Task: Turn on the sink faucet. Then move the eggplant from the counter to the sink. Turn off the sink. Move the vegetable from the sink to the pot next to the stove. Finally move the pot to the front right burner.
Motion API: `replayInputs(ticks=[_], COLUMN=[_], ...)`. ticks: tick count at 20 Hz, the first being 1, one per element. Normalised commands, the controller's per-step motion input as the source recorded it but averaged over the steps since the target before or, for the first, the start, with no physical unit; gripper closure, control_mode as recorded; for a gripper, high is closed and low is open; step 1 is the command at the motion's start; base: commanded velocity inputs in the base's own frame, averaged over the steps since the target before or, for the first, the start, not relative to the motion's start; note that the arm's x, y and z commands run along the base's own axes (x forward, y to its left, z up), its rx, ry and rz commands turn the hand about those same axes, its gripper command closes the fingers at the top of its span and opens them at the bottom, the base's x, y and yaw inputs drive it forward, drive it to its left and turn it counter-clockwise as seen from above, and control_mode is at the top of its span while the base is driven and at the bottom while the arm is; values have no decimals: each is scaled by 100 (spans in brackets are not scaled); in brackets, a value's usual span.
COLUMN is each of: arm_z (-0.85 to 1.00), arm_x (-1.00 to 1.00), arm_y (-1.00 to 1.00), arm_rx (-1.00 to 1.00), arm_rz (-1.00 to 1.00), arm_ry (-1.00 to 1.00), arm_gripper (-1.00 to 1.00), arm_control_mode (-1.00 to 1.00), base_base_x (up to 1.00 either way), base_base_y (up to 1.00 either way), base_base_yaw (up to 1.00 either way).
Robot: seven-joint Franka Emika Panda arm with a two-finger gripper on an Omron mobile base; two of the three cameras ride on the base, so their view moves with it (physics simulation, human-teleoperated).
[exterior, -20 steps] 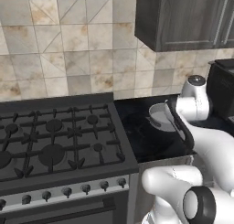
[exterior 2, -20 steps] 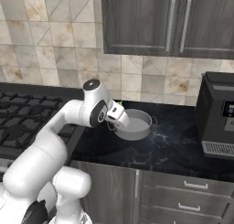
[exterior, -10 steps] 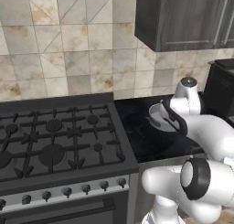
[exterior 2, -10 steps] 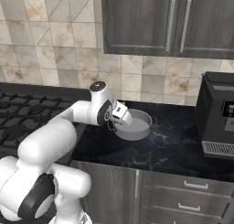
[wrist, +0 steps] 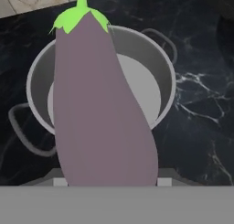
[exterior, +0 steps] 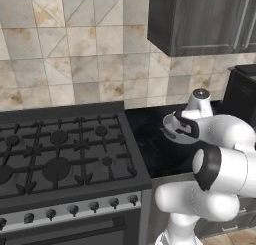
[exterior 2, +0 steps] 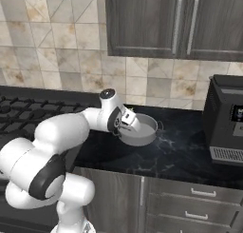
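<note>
The eggplant (wrist: pixel 98 104) is pale purple with a bright green cap at its far end, and in the hand view it runs lengthwise up the middle, its rounded base down between the claw (wrist: pixel 106 182) and its stem tip reaching just past the far rim of the pot (wrist: pixel 155 72). It hangs above the pot rather than lying in it: the grey floor and inner wall of the pot show on both sides of it. The claw is clamped on the eggplant, its two fingers pressed against the wide lower end, one on each side.

The pot is shallow, round and grey, with a small loop handle on either side. It sits on the table (wrist: pixel 201 127), the black marble-look top with white veins, which surrounds the pot on all sides. In the right base view the claw (exterior 2: pixel 129 124) hovers at the near left rim of the pot (exterior 2: pixel 144 134), with the white arm reaching to it from the lower left. In the left base view the pot (exterior: pixel 172 126) is partly hidden behind the arm.

To the left of the pot, past a stretch of table (exterior: pixel 150 139), stands the stove (exterior: pixel 65 154), black with dark grates, round burners and a row of knobs along its front. To the right of the pot, well apart on the table (exterior 2: pixel 180 156), stands a dark coffee machine (exterior 2: pixel 227 120). Behind the pot rises a beige tiled wall (exterior 2: pixel 152 80), with dark wood cabinets (exterior 2: pixel 175 23) above.
</note>
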Motion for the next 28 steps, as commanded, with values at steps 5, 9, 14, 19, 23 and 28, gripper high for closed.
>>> replayInputs(ticks=[5, 9, 14, 19, 23, 28], arm_z=[-24, -21, -23, -19, -11, -3], arm_x=[20, 16, 16, 20, 24, 25], arm_y=[-18, -18, -5, -2, -5, -4], arm_rx=[0, 0, 0, 0, 0, 0], arm_rz=[0, 0, 0, 0, 0, 0], arm_ry=[0, 0, 0, 0, 0, 2], arm_gripper=[100, 100, 100, 100, 100, -100], arm_control_mode=[-100, -100, -100, -100, -100, -100], base_base_x=[0, 0, 0, 0, 0, 0], base_base_y=[0, 0, 0, 0, 0, 0], base_base_yaw=[0, 0, 0, 0, 0, 0])
